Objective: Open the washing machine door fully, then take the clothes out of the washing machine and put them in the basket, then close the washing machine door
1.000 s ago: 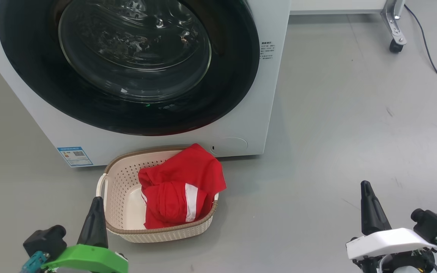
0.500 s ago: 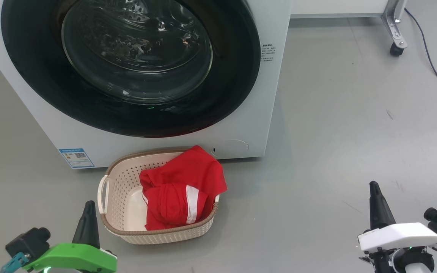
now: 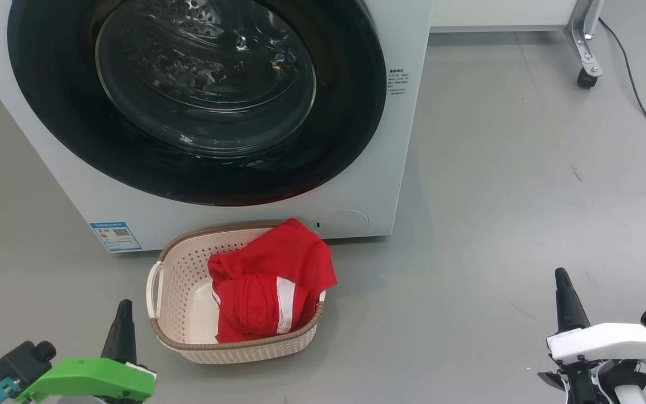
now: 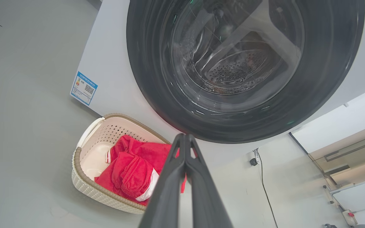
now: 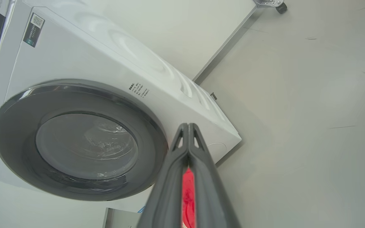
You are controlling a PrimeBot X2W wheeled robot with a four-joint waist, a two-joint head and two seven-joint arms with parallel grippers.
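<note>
Cream perforated plastic basket holding bright red white-striped clothes, round glossy black washing machine door closed behind it, left hand and right hand both pinched together, empty.

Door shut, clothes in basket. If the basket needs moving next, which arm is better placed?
Left, probably: the left gripper sits shut beside the basket, while the right gripper is well off to the other side.
</note>
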